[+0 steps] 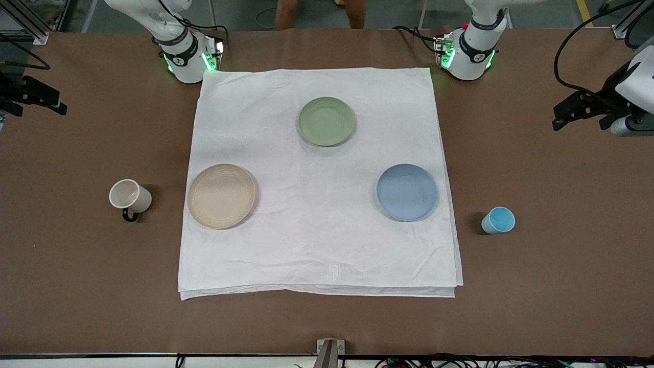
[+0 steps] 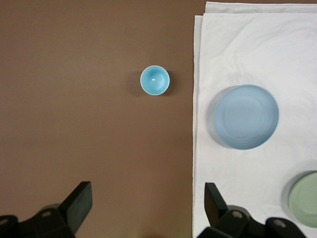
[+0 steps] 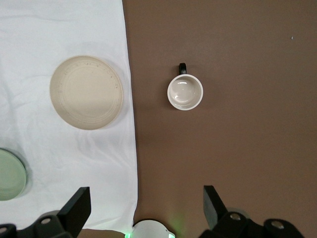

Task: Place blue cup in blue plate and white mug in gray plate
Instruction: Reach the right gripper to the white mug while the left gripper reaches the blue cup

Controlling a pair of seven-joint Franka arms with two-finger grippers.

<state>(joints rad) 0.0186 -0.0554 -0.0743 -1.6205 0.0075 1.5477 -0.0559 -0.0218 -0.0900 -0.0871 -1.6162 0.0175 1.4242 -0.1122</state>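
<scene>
The blue cup (image 1: pixel 498 220) stands upright on the bare brown table at the left arm's end, beside the blue plate (image 1: pixel 406 192) on the white cloth. The white mug (image 1: pixel 130 197) with its black handle stands on the bare table at the right arm's end, beside the gray plate (image 1: pixel 221 196). Both plates are empty. My left gripper (image 1: pixel 562 116) is open and empty, high over the table's left-arm end; its wrist view shows the cup (image 2: pixel 154 80) and the blue plate (image 2: pixel 246 116) below. My right gripper (image 1: pixel 53 99) is open and empty, high over the right-arm end; its wrist view shows the mug (image 3: pixel 185 92) and the gray plate (image 3: pixel 86 92).
A pale green plate (image 1: pixel 326 121) lies empty on the white cloth (image 1: pixel 317 245), nearer the robots' bases. The cloth covers the middle of the brown table (image 1: pixel 562 286). The arms' bases (image 1: pixel 186 61) stand along the table's edge farthest from the front camera.
</scene>
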